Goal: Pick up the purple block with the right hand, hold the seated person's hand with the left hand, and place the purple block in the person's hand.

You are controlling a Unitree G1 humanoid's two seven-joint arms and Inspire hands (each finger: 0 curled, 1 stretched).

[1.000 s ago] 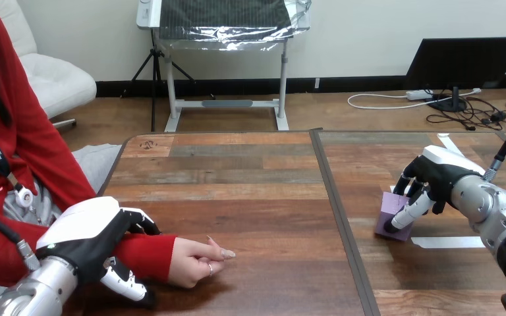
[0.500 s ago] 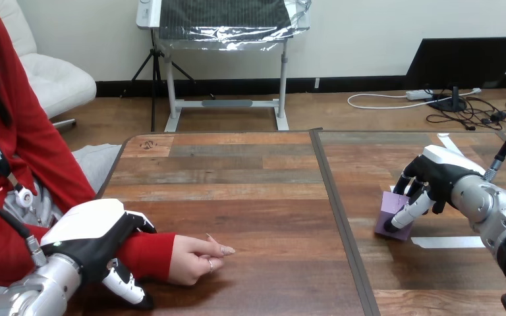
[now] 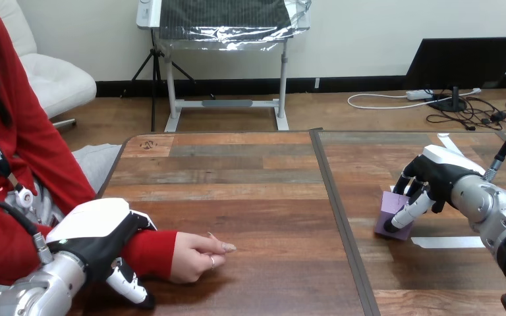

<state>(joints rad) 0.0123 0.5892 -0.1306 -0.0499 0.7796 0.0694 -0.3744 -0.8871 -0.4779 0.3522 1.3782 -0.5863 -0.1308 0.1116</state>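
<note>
At the lower left of the frame, the robot's left hand (image 3: 99, 236) lay over a seated person's wrist, which was covered by a red sleeve (image 3: 146, 252). Its fingers curled over the top of the sleeve and its thumb hooked in from the near side, so the hand wrapped the wrist. Just right of it, the person's hand (image 3: 194, 258) rested on the wooden table (image 3: 237, 191), its fingers loosely together and pointing right, holding nothing. A dark seam (image 3: 336, 197) ran down the table right of centre. Beyond it, at the middle right, the purple block (image 3: 390, 220) sat low against the tabletop, slightly tilted, well apart from the person's hand. The right hand (image 3: 438, 176) reached in from the right edge, fingers curled behind the block and thumb pressed across its front, pinching it. A strip of white tape (image 3: 448, 241) lay just beside the block, to its lower right.
</note>
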